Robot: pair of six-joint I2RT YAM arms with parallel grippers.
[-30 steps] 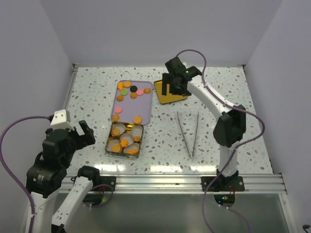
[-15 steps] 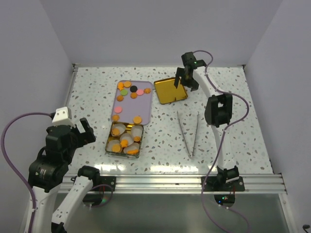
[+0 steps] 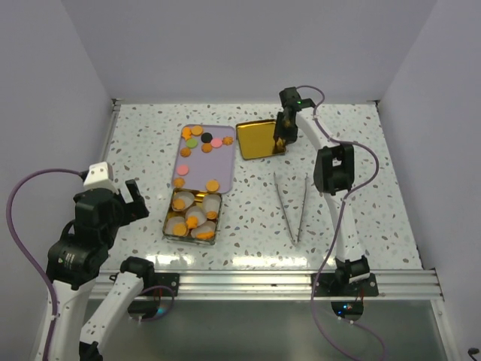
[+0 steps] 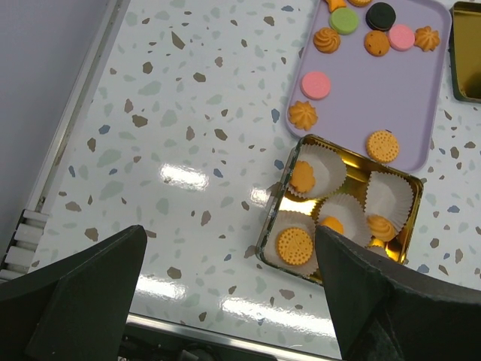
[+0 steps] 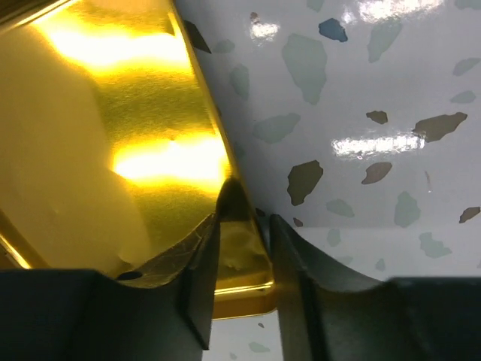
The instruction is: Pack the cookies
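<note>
The right gripper (image 3: 282,138) is at the far side of the table (image 3: 361,158). Its fingers (image 5: 197,278) are close together and closing on a corner of the gold lid (image 5: 105,150). The left gripper (image 4: 229,235) hangs over the near left part, fingers wide apart, holding nothing. Most cookies (image 3: 201,141) lie on the purple tray (image 3: 225,171) left of the lid. Others sit in white paper cups (image 4: 388,197) inside the gold tin (image 3: 168,226), just beside the tray's near end.
</note>
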